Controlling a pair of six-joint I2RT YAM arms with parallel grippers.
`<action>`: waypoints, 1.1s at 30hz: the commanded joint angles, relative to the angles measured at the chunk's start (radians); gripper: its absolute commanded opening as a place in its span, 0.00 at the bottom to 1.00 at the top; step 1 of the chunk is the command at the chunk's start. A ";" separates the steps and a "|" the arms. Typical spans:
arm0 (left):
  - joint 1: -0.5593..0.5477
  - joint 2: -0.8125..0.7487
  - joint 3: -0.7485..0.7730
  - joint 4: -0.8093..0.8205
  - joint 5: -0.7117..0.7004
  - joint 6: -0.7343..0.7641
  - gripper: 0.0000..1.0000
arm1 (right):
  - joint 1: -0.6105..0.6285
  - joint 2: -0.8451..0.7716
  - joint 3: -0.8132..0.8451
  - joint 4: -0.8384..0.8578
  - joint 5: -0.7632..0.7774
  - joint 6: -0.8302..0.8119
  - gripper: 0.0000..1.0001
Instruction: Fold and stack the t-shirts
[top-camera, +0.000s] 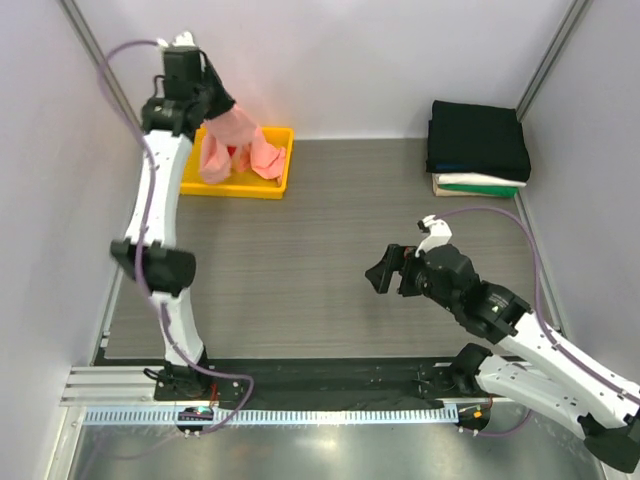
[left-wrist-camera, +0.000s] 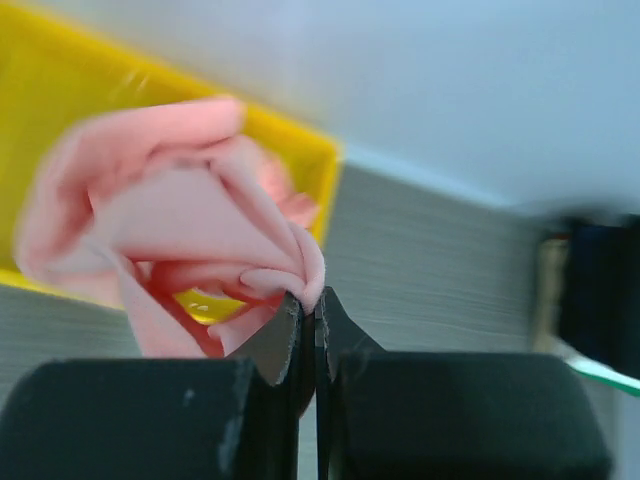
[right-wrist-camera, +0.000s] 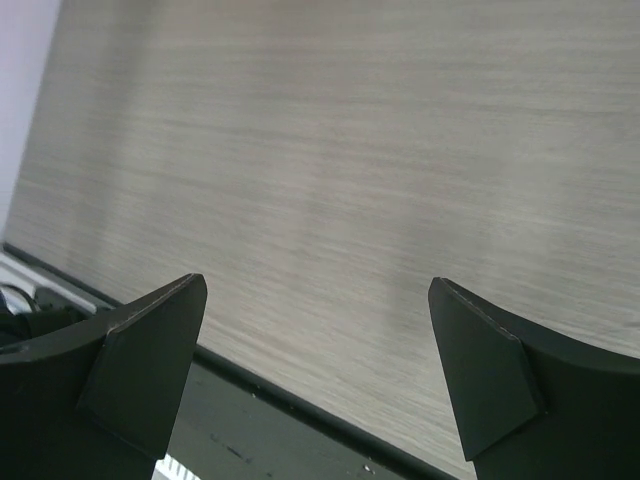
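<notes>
My left gripper (top-camera: 222, 112) is raised above the yellow tray (top-camera: 280, 178) at the back left and is shut on the salmon-pink t-shirt (top-camera: 232, 148). The shirt hangs bunched from the jaws, its lower part still in the tray. In the left wrist view the pink cloth (left-wrist-camera: 180, 210) is pinched between the closed fingertips (left-wrist-camera: 312, 305). A stack of folded shirts (top-camera: 478, 140), black on top with white and green below, sits at the back right. My right gripper (top-camera: 386, 270) is open and empty over the bare table (right-wrist-camera: 330, 180), right of centre.
White walls close in the left, back and right sides. A black rail (top-camera: 320, 372) runs along the table's near edge by the arm bases. The folded stack shows blurred at the right of the left wrist view (left-wrist-camera: 600, 290).
</notes>
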 joint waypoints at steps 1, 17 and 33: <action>-0.117 -0.345 0.030 0.079 0.050 0.038 0.01 | 0.005 -0.046 0.120 -0.029 0.142 -0.021 1.00; -0.307 -0.581 -0.644 -0.059 -0.033 0.143 1.00 | 0.005 -0.138 0.213 -0.230 0.309 0.108 1.00; -0.300 0.238 -0.053 -0.008 -0.290 0.322 0.97 | 0.005 -0.086 0.114 -0.206 0.283 0.088 1.00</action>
